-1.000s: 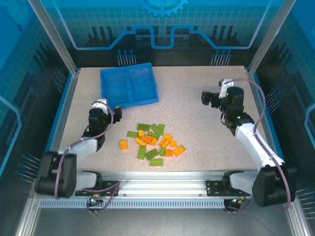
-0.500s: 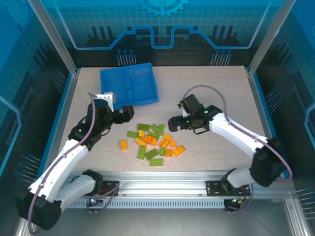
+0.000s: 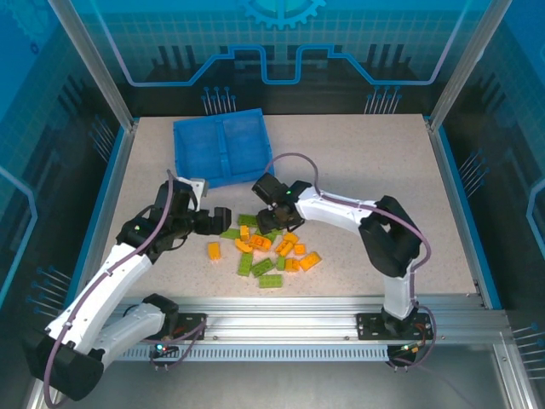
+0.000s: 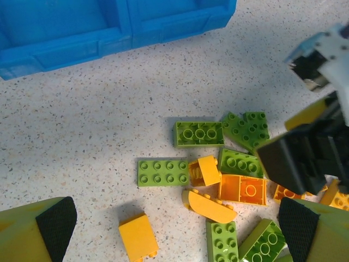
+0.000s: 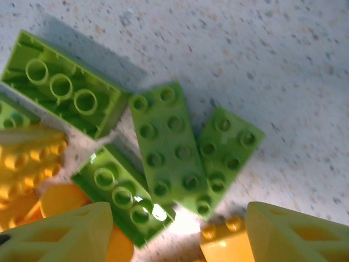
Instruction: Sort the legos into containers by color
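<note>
Change in the last second: both arms have left their parked poses at the sides of the worktop and moved towards the legos. The right fingers have come down on the far edge of the pile, over a cluster of green pieces. They stand part open, with a flat green lego just ahead of them and nothing clamped yet. The left fingers hover high at the pile's left edge, fully open and empty, with a lone orange lego below them. The pile itself has not shifted.

Meaning for the task: sorting has not started. Judged from the pose, the first pick is under way, a green piece by the right arm. The tray sits at the far left of the worktop, well apart from the pile, both compartments empty.

Count: one tray, two compartments; two arms; about twenty legos, all on the worktop near its centre, roughly ten green and ten orange. Overlap prevents an exact figure
</note>
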